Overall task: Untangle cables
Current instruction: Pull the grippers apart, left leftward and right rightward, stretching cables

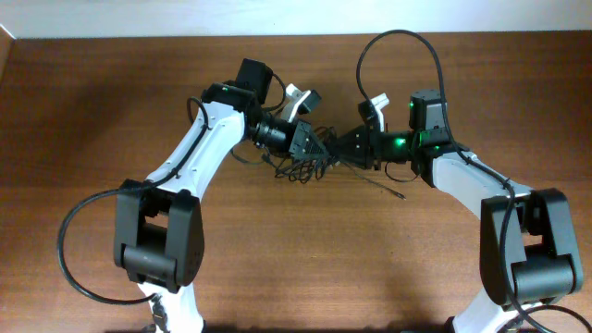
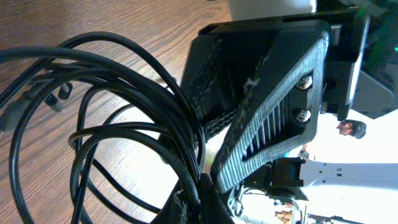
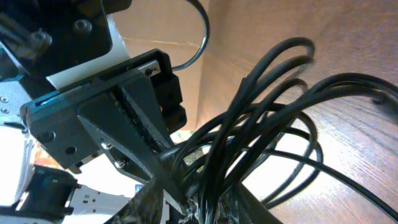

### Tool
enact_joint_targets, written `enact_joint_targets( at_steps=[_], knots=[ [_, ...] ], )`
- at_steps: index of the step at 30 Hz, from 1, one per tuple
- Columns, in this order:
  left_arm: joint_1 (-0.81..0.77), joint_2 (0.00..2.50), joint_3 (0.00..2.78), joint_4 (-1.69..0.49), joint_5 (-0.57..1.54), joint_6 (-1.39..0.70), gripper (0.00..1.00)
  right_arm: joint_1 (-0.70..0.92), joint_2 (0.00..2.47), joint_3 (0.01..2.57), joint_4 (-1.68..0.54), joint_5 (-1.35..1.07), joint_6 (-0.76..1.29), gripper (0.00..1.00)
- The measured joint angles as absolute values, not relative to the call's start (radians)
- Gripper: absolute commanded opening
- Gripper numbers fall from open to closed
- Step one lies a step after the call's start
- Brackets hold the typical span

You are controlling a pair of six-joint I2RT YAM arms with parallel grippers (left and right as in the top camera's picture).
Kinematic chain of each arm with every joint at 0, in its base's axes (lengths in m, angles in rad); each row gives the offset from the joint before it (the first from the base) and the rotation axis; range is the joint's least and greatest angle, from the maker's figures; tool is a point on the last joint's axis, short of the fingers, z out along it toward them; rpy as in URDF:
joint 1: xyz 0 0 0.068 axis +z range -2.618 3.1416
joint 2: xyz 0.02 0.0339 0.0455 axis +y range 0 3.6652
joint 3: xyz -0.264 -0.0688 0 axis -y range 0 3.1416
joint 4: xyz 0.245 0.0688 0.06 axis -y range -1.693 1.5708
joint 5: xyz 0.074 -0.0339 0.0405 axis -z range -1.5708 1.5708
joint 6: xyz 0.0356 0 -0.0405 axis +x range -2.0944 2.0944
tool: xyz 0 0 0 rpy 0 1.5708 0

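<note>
**2 claws tip to tip on 1 tangle**

The left claw (image 1: pixel 313 143), a black ribbed plastic 2-finger gripper, points toward 3 o'clock over the brown wood-grain table (image 1: pixel 111 102). Its fingers are pressed together. In the left wrist view the strands narrow into a single neck at 6 o'clock in the picture, right at those fingertips, so it is clamped on the cables (image 1: pixel 298 168). These are thin black flexible cords wound into a loose bundle of overlapping loops.

Seen from overhead, most of the bundle hangs above the table at 7 o'clock from the left claw's tip, just below both claws. From the left wrist, the loops fan out from the pinch toward 9 and 10 o'clock, with a small dark plug (image 2: pixel 13 115) at the far left edge.

The right claw (image 1: pixel 344 146), of the same black ribbed build, points toward 9 o'clock and meets the left claw almost tip to tip. From the right wrist, the strands run down to its own fingers at 6 o'clock and arc away toward 2 o'clock. That spot is blurred, so I cannot tell whether its fingers are apart or clamped. 1 loose strand (image 1: pixel 381 187) hangs above the table toward 4 o'clock from the right claw.
</note>
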State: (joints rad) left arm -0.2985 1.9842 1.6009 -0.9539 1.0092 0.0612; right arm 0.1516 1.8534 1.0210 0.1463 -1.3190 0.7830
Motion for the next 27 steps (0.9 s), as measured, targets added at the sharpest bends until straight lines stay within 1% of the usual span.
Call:
enact_joint_targets(
  at_steps=[4, 6, 7, 12, 13, 14, 15, 17, 18, 22, 23, 24, 25, 26, 27],
  knots=[
    [-0.284, 1.984, 1.601, -0.954, 1.007, 0.061, 0.0, 0.152, 1.853, 1.021, 0.146, -1.27, 0.8, 0.21],
    [-0.279, 1.984, 1.601, -0.958, 1.006, 0.061, 0.0, 0.152, 1.853, 1.021, 0.146, -1.256, 0.805, 0.07],
    [-0.279, 1.984, 1.601, -0.958, 1.005, 0.061, 0.0, 0.152, 1.853, 1.021, 0.147, -1.248, 0.805, 0.04],
    [-0.274, 1.984, 1.601, -0.958, 1.071, 0.061, 0.0, 0.152, 1.853, 1.021, 0.144, -1.192, 0.827, 0.04],
    [-0.274, 1.984, 1.601, -0.958, 1.079, 0.061, 0.0, 0.152, 1.853, 1.021, 0.143, -1.188, 0.831, 0.09],
    [-0.274, 1.984, 1.601, -0.958, 1.084, 0.061, 0.0, 0.152, 1.853, 1.021, 0.144, -1.185, 0.831, 0.22],
    [-0.274, 1.984, 1.601, -0.958, 1.086, 0.061, 0.0, 0.152, 1.853, 1.021, 0.144, -1.185, 0.829, 0.3],
    [-0.274, 1.984, 1.601, -0.957, 1.095, 0.061, 0.0, 0.152, 1.853, 1.021, 0.143, -1.177, 0.835, 0.39],
    [-0.274, 1.984, 1.601, -0.957, 1.099, 0.061, 0.0, 0.152, 1.853, 1.021, 0.142, -1.174, 0.836, 0.41],
    [-0.273, 1.984, 1.601, -0.957, 1.104, 0.062, 0.0, 0.164, 1.853, 1.021, 0.142, -1.171, 0.836, 0.4],
    [-0.273, 1.984, 1.601, -0.957, 1.104, 0.061, 0.0, 0.176, 1.853, 1.021, 0.142, -1.17, 0.836, 0.33],
    [-0.273, 1.984, 1.601, -0.957, 1.104, 0.061, 0.0, 0.182, 1.853, 1.021, 0.142, -1.17, 0.835, 0.23],
    [-0.273, 1.984, 1.601, -0.957, 1.104, 0.062, 0.0, 0.194, 1.853, 1.021, 0.143, -1.169, 0.834, 0.09],
    [-0.273, 1.984, 1.601, -0.957, 1.104, 0.061, 0.0, 0.202, 1.853, 1.021, 0.142, -1.166, 0.833, 0.04],
    [-0.273, 1.984, 1.601, -0.957, 1.105, 0.062, 0.07, 0.207, 1.853, 1.021, 0.142, -1.163, 0.838, 0.04]
  ],
)
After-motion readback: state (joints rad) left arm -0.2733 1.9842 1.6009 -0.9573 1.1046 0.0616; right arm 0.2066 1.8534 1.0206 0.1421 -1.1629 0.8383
